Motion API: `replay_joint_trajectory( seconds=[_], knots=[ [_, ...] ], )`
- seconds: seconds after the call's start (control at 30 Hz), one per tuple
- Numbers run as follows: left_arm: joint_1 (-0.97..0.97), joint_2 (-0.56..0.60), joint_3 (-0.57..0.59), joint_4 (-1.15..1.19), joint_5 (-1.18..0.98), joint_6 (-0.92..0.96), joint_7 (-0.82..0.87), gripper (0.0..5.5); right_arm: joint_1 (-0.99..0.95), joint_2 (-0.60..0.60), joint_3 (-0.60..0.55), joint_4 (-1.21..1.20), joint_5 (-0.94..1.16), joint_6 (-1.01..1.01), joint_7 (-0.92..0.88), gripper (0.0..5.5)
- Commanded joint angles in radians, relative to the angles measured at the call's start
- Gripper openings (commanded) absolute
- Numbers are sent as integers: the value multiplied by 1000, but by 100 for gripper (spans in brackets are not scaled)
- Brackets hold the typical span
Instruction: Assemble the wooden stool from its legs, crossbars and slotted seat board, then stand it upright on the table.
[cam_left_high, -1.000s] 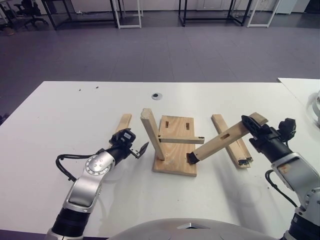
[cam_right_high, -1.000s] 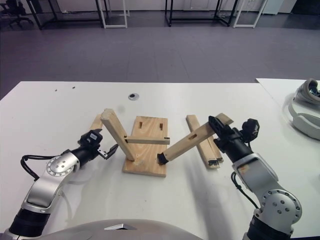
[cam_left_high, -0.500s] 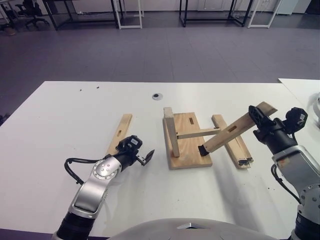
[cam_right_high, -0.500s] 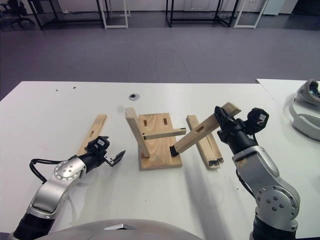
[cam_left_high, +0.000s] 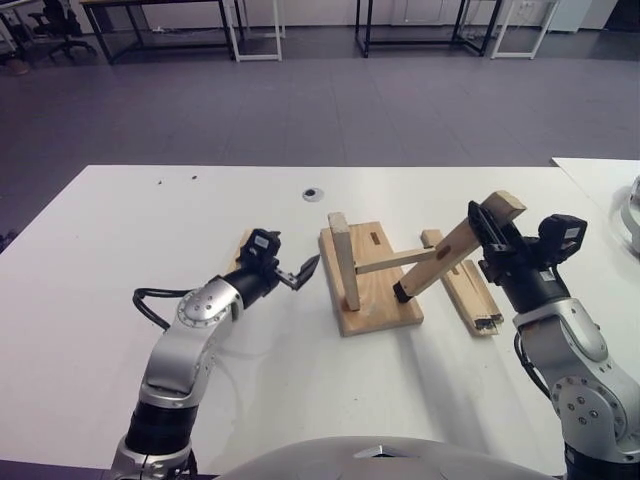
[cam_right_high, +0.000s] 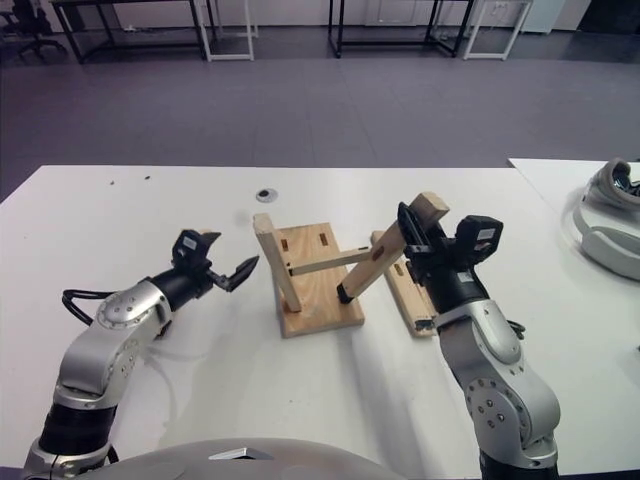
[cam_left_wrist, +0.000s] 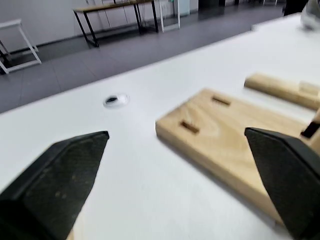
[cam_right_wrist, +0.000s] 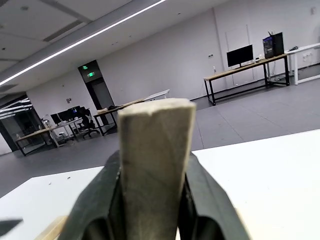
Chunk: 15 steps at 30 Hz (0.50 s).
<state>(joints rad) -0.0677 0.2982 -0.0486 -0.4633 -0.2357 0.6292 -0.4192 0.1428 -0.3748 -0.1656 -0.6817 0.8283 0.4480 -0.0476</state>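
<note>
Left hand (cam_left_high: 298, 272) hovers just above the white bench (cam_left_high: 120, 260), a little to the left of the flat pale wooden seat board (cam_left_high: 372, 310), touching nothing. Its two black fingers (cam_left_wrist: 60, 170) are spread wide apart, and in the left wrist view the board lies between them farther off.

To the right, the right hand (cam_left_high: 483, 222) is clamped on the upper end of a tilted pale wooden leg (cam_left_high: 440, 262), one dark finger (cam_right_wrist: 100, 200) pressed against each side of the wood. That leg slopes down to the left, and its black-capped lower end rests on the right part of the seat board.

A second pale wooden leg (cam_left_high: 342, 258) stands nearly upright on the left part of the board. A thin wooden crossbar (cam_left_high: 395, 263) runs from this leg across to the held leg. Whether either leg sits in a slot cannot be told.

Just right of the board, a loose slotted wooden leg (cam_left_high: 472, 297) lies flat on the bench, beneath the held one. Behind the left hand, another pale wooden piece (cam_left_high: 243, 242) lies on the bench, mostly hidden.

Farther back, two small slots (cam_left_wrist: 189, 126) show in the far part of the board. Beyond it a small round dark hole (cam_left_high: 313, 193) sits in the bench top.
</note>
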Motion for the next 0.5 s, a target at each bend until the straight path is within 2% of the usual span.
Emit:
replay_joint_trajectory(
  seconds=[0.03, 0.13, 0.27, 0.5],
  knots=[
    [-86, -44, 83, -44, -95, 30, 29, 500, -7, -20, 54, 127, -59, 185, -77, 101],
    [-138, -95, 122, -79, -169, 58, 74, 500, -63, -31, 70, 113, -69, 222, -98, 101],
    [-191, -149, 142, -151, -245, 100, 145, 500, -71, -87, 168, 73, -143, 315, -105, 101],
    [-199, -169, 93, -248, -273, 142, 231, 500, -12, -161, 223, 68, -210, 305, -33, 112]
  ],
)
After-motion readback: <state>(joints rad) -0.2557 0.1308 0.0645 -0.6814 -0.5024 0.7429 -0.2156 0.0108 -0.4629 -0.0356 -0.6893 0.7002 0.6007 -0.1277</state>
